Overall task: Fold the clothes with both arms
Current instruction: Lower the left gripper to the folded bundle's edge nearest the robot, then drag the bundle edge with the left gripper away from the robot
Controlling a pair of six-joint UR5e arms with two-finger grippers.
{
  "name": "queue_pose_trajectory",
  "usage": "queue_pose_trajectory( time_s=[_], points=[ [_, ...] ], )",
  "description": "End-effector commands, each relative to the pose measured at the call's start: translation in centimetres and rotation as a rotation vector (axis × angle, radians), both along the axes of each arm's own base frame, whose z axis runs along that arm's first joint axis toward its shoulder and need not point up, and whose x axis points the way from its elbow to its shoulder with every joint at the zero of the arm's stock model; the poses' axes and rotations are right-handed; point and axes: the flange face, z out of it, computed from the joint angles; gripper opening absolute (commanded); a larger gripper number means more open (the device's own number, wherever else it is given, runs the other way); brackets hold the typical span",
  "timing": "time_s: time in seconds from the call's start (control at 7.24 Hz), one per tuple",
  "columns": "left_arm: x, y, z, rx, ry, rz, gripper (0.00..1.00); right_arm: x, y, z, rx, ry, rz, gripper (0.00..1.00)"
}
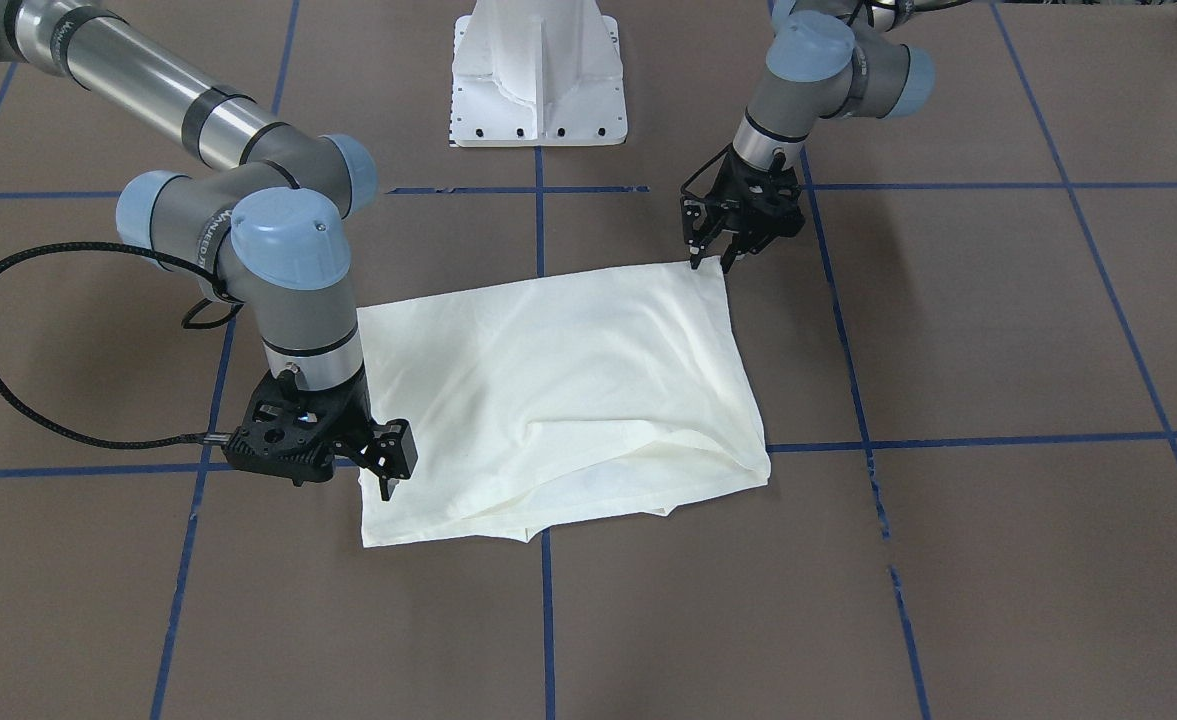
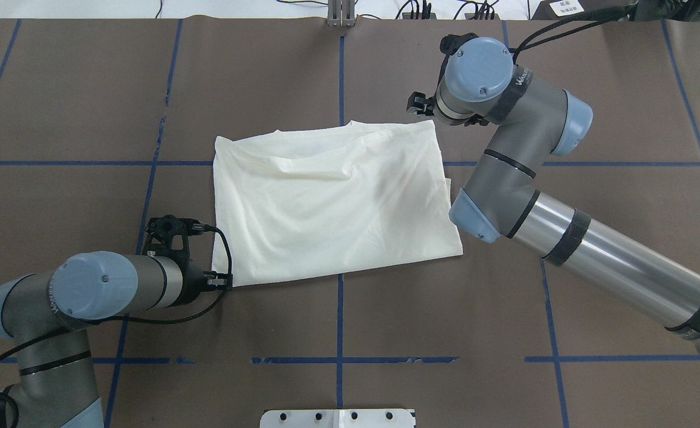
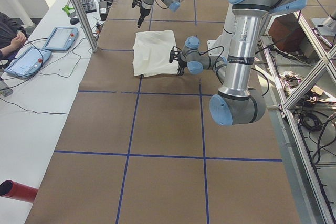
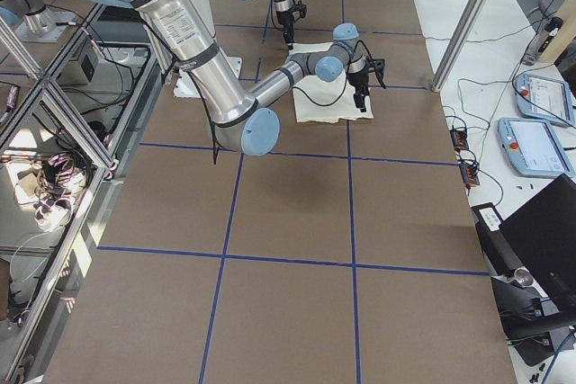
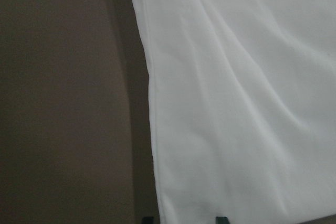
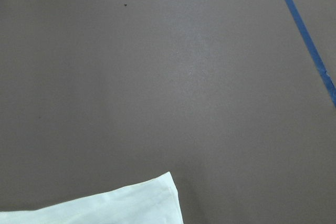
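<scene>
1. Shirt (image 1: 558,380) lies flat on the brown counter (image 1: 998,330), roughly mid-way between the two arms. It is folded into a rough rectangle with the plain cream side up and no print showing. Loose layered edges and a ridge run along the operator-side edge.
2. The shirt sits across the blue tape grid (image 1: 998,438). The white base plate (image 1: 538,110) is well apart from it, on the robot side.
3. Left pincer (image 1: 710,265) points down at the shirt corner nearest the robot on its own side. The jaws are apart and straddle that corner.
4. The left wrist view confirms this: both fingertips (image 5: 222,219) show at the bottom edge, spread, with the shirt's side hem running between them. Nothing is clamped. I can't tell whether the tips touch the cloth or the counter.
5. Right pincer (image 1: 393,475) is tilted and raised, at the shirt's side edge near the operator-side corner. The jaws look apart with nothing held between them.
6. The right wrist view shows mostly bare counter, with one shirt corner at the bottom of the frame. No fingers show in that view. The right pincer is clear of the cloth.
</scene>
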Motion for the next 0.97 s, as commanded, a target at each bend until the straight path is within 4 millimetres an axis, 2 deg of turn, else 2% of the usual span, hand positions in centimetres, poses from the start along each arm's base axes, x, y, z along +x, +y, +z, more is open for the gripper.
queue_pose_trajectory(
  time_s=[0.0, 0.28, 0.41, 0.55, 0.69, 0.83],
  points=[
    [0.2, -0.1, -0.1, 0.000, 0.001, 0.000, 0.00, -0.1, 0.0, 0.1, 0.001, 0.002, -0.002, 1.00],
    [-0.4, -0.1, -0.1, 0.003, 0.002, -0.003, 0.00, -0.1, 0.1, 0.1, 0.000, 0.001, -0.003, 1.00],
    [-0.8, -0.8, 0.0, 0.018, -0.006, -0.006, 0.00, -0.1, 0.1, 0.0, 0.000, 0.000, -0.001, 1.00],
    [-2.6, -3.6, 0.4, 0.092, -0.039, -0.011, 0.00, -0.1, 0.1, 0.1, -0.001, 0.001, -0.001, 1.00],
    [-5.5, -7.8, 1.5, 0.183, -0.105, -0.021, 0.00, -0.1, 0.1, 0.1, -0.001, 0.001, -0.001, 1.00],
    [-8.0, -12.3, 4.2, 0.227, -0.183, -0.044, 0.00, -0.2, 0.2, -0.1, -0.002, -0.004, 0.002, 1.00]
  ],
)
